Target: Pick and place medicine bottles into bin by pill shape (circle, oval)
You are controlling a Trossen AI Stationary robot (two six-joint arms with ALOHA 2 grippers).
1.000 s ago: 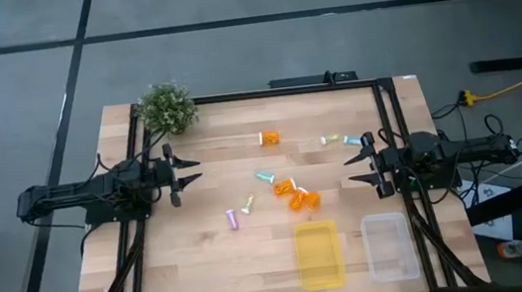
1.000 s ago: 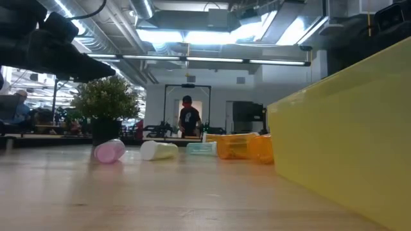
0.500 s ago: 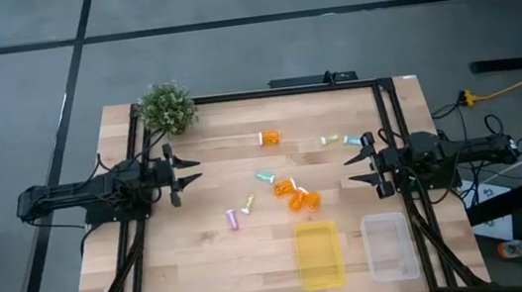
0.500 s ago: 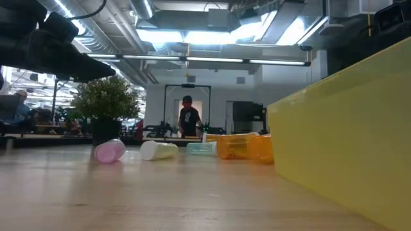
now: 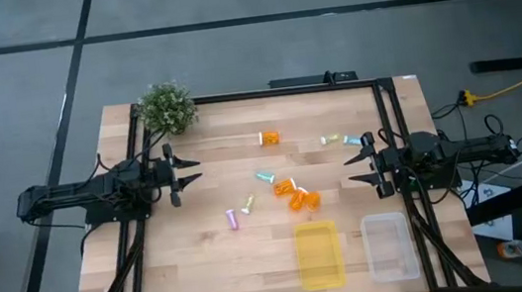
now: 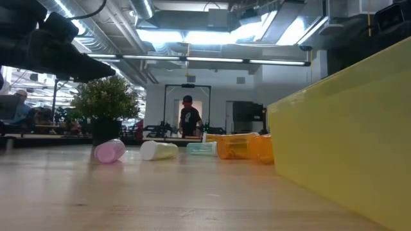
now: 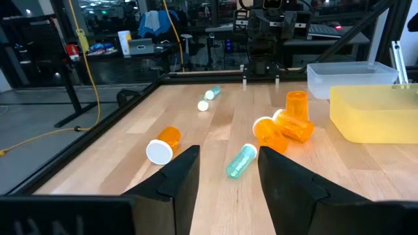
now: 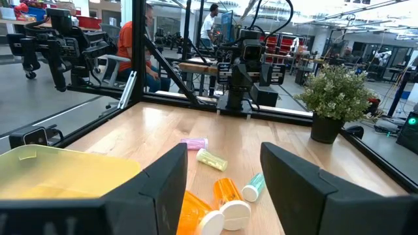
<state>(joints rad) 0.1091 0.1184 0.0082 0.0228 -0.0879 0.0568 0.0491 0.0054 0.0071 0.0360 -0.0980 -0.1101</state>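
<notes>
Medicine bottles lie scattered on their sides across the middle of the wooden table (image 5: 196,264), none of them in a bin. A cluster of three orange bottles (image 5: 295,194) sits near the centre, just behind the yellow bin (image 5: 319,253), with a teal bottle (image 5: 265,177) just beside the cluster on the left arm's side. Nearer the left arm lie a purple bottle (image 5: 233,217) and a pale yellow bottle (image 5: 246,206), close together. Another single orange bottle (image 5: 269,138) rests toward the far edge, and two small pale bottles (image 5: 340,139) lie near the right arm. The clear bin (image 5: 389,246) stands just beside the yellow bin, on the right arm's side, both at the near edge. The left gripper (image 5: 184,172) hovers at the left side of the table with its fingers partly open and nothing between them; the right gripper (image 5: 356,168) waits at the right side, fingers likewise partly open and empty. A leafy plant (image 5: 166,108) stands at the far left corner. In the low view a person (image 6: 188,117) stands in the room behind the table.
</notes>
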